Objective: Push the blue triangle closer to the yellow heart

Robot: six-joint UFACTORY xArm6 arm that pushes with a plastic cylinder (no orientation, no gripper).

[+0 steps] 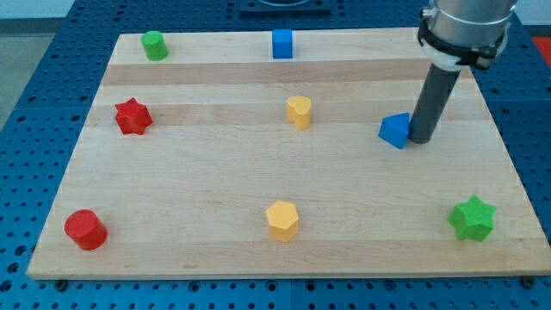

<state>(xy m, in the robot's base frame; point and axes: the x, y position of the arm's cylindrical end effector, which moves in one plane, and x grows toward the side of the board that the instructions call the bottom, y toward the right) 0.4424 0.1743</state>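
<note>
Starting at the view's bottom, the wooden surface [172,198] holds a red round block [85,229] at the left, a yellow hexagon block [282,220] in the middle and a green star [472,217] at the right. Higher up sit a red star [133,116] on the left and the yellow heart [299,112] near the middle. The blue triangle [395,131] lies to the right of the heart, apart from it. My tip [419,139] touches the triangle's right side, so the triangle sits between the tip and the heart. At the view's top are a green round block [154,45] and a blue cube [282,43]. This arm has no fingers to open or shut, only the dark rod.
</note>
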